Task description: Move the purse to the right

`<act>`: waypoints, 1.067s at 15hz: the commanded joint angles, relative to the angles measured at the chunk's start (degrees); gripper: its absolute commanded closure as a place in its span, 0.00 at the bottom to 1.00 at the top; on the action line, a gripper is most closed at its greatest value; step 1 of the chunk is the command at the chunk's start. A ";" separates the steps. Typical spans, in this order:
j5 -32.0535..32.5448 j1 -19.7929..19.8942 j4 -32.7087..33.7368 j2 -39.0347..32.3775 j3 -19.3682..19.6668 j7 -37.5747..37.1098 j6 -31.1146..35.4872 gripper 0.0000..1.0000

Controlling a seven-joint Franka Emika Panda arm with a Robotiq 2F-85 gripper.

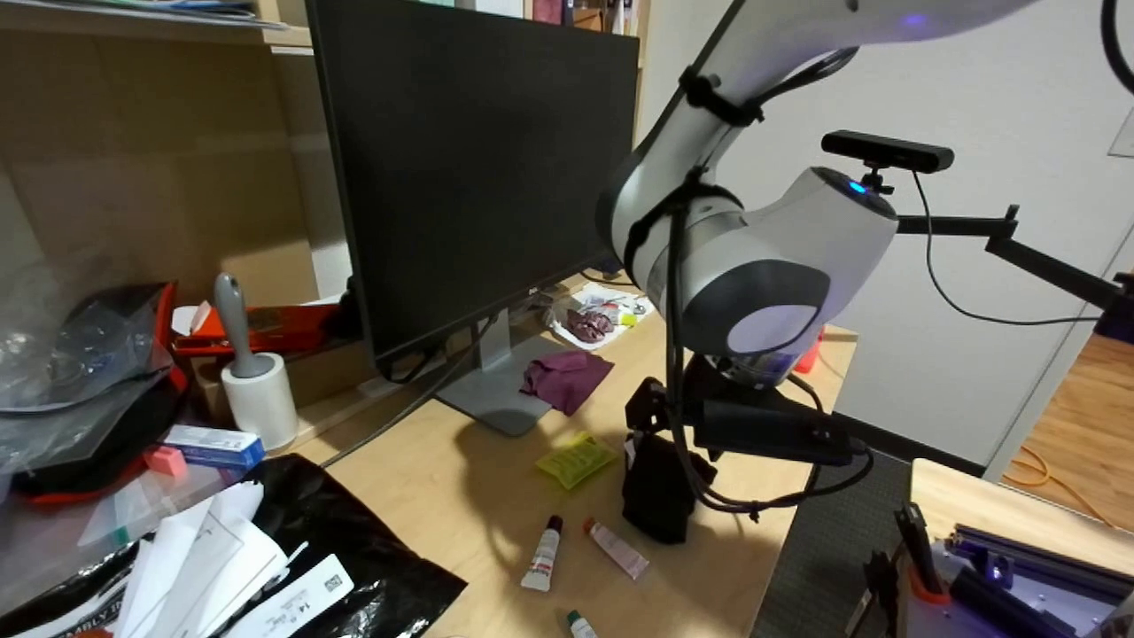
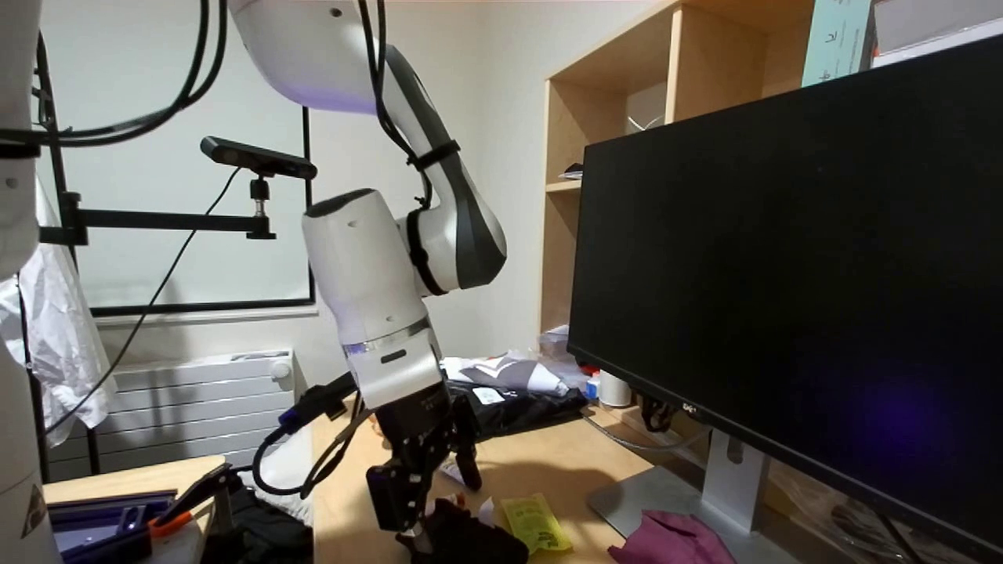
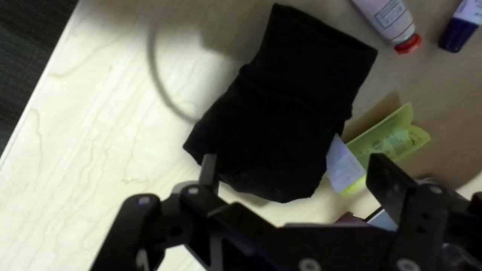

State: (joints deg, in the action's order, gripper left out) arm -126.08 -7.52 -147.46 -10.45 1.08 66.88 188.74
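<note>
Here, in the wrist view, the jaws are spread wide, one tip at each side of the near end of a black cloth purse (image 3: 282,113); whether either tip touches it cannot be told. The purse lies slumped on a pale wooden surface (image 3: 101,120), near one edge, with a white tag (image 3: 343,163) showing at its side. Just beside it is a yellow packet (image 3: 391,139), partly hidden behind the tag. Near the purse's far end lie a pink tube (image 3: 388,19) with a red cap and, next to that, a dark-capped tube (image 3: 465,22). In an exterior view, a green-capped tube (image 1: 580,626) is cut off at the bottom. Farther out, a purple cloth (image 1: 567,379) lies partly over the gray stand (image 1: 492,403) of a large black monitor (image 1: 487,159). On the left of that view, loose papers (image 1: 190,567) lie on a black plastic bag (image 1: 407,571), and a gray-handled lint roller (image 1: 260,403) stands upright behind them. Over the surface hangs a white robot arm (image 1: 780,239).
</note>
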 commanded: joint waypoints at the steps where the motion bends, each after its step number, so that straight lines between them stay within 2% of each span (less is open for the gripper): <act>1: -1.17 -3.01 4.19 -7.31 4.75 -1.36 -0.07 0.00; 5: -2.29 -6.22 6.07 -13.35 8.47 -2.53 -2.42 0.00; 6: -2.60 -6.93 6.36 -14.56 9.13 -2.81 -3.22 0.25; 8: -3.02 -8.14 6.80 -16.27 10.07 -3.08 -4.46 0.31; 10: -3.46 -8.95 6.52 -16.37 10.73 -2.89 -5.34 0.44; 13: -2.74 -9.33 4.60 -13.66 11.39 -1.94 -6.57 0.65; 16: -1.06 -7.74 2.93 -9.30 11.78 -1.24 -6.33 0.83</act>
State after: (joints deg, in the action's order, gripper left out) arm -127.83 -16.10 -141.51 -24.13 11.96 64.31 183.81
